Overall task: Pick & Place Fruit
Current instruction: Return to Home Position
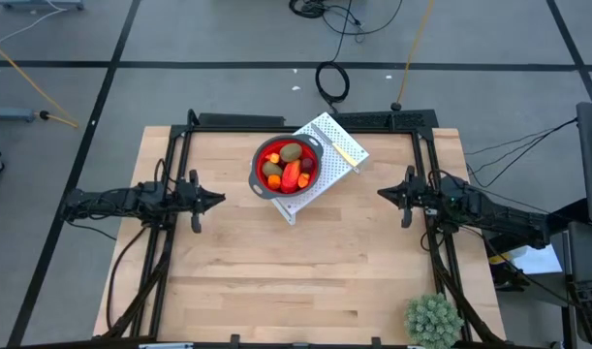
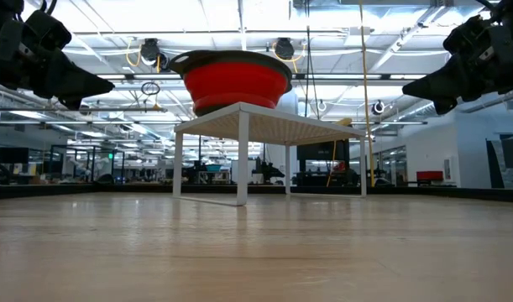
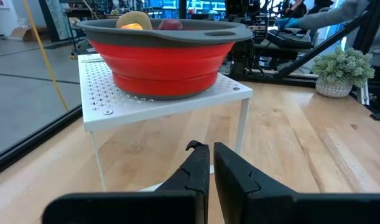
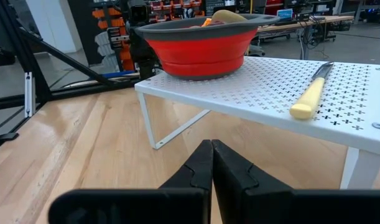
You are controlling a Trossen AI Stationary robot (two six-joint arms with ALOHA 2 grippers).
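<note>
The fruit (image 1: 292, 171) lies heaped in a red bowl with a grey rim (image 1: 260, 155): olive-brown ovals, a dark red ball, small orange pieces and a longer red-orange piece. The bowl (image 3: 165, 59) stands on a white perforated rack (image 1: 327, 186) at the table's far middle. My left gripper (image 1: 221, 199) hovers shut at the table's left side and points toward the rack. My right gripper (image 1: 381, 193) hovers shut at the right side, facing it. Both are apart from the rack and hold nothing. In the wrist views only the tops of the fruit (image 3: 135, 20) show above the rim.
A knife with a pale yellow handle (image 4: 311, 93) lies on the rack beside the bowl. A spiky green plant ball (image 1: 433, 320) sits at the table's near right corner. Bare wood stretches across the near half of the table (image 1: 296, 271).
</note>
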